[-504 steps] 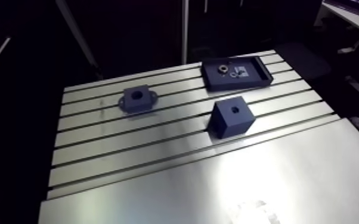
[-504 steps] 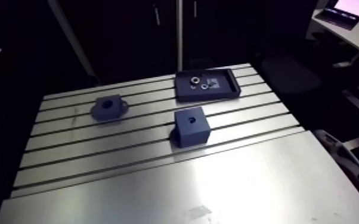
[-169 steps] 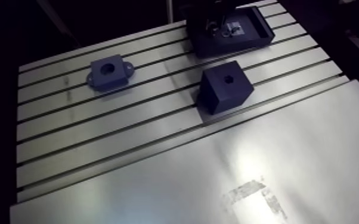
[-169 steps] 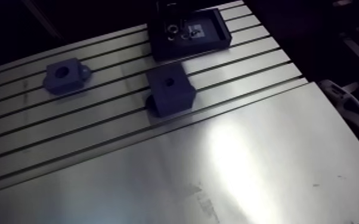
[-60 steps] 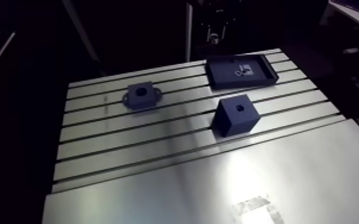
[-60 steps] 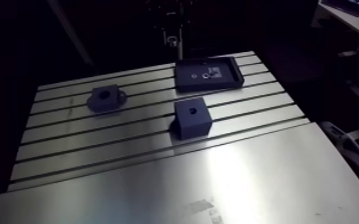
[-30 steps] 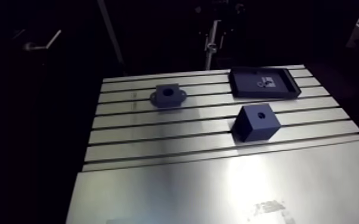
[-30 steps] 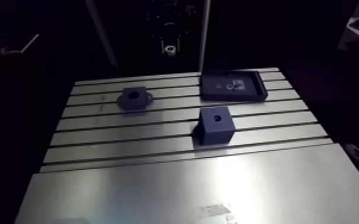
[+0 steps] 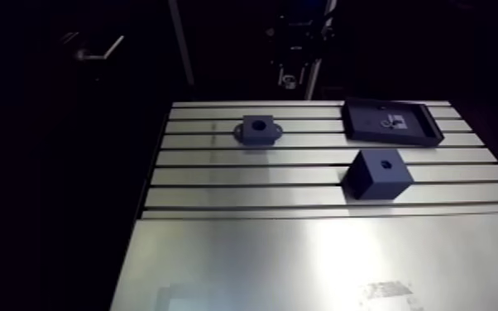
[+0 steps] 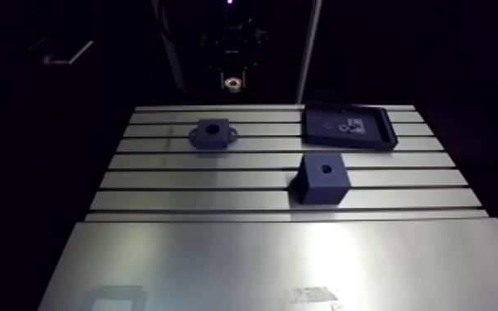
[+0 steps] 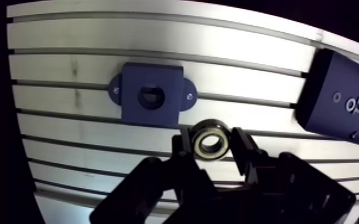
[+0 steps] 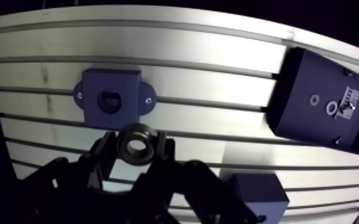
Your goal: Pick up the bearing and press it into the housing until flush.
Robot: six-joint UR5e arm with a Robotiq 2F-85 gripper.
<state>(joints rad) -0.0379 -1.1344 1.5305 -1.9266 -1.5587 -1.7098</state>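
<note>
My gripper (image 11: 210, 146) is shut on a steel ring bearing (image 11: 210, 127), which lies roughly flat between the two dark fingers. In the wrist view the dark blue flanged housing (image 11: 151, 95) lies just ahead of the fingertips and slightly to one side, its round bore open and unfilled. The bearing hangs above the slotted table, apart from the housing. In the arm view the gripper (image 10: 232, 82) hovers over the table's far edge, behind and a little right of the housing (image 10: 212, 133).
A dark tray (image 10: 347, 126) with small parts in it lies at the far right of the slotted table (image 10: 178, 201). A dark blue cube block (image 10: 323, 178) with a hole on top stands nearer, in front of the tray. A smooth plate covers the near side.
The camera has swung. Earlier the bearing lay in the tray; the gripper lifted it out and has since carried it left, from above the tray toward the housing.
</note>
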